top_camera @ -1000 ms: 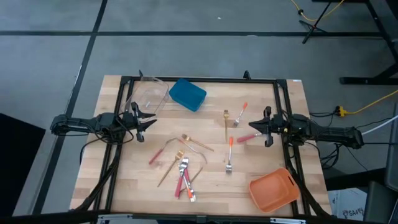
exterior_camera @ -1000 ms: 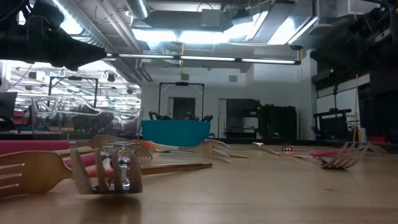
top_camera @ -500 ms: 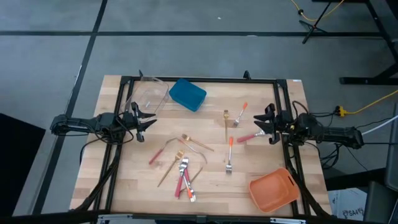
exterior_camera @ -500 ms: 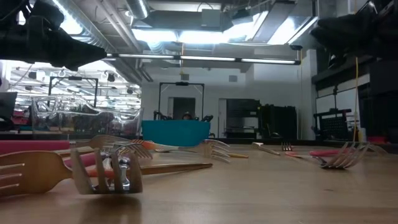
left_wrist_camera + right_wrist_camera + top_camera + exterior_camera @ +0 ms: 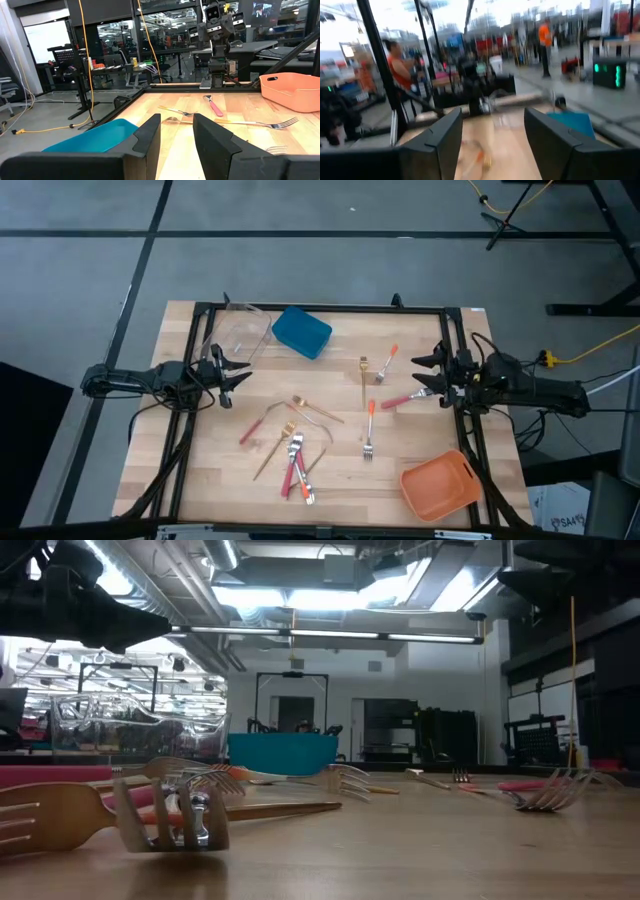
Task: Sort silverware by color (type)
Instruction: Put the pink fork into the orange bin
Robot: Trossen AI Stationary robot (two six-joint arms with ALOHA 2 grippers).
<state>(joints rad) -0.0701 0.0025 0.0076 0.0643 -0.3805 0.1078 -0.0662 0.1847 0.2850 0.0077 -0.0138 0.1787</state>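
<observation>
Right gripper [image 5: 424, 376] has spread its jaws wide and backed toward the table's right edge; the pink fork [image 5: 403, 399] lies by its fingertips. Left gripper [image 5: 236, 375] unchanged at left edge, jaws narrowly apart, empty. Remaining forks [image 5: 293, 442] scattered mid-table: gold, orange-handled, pink-handled with silver heads.
</observation>
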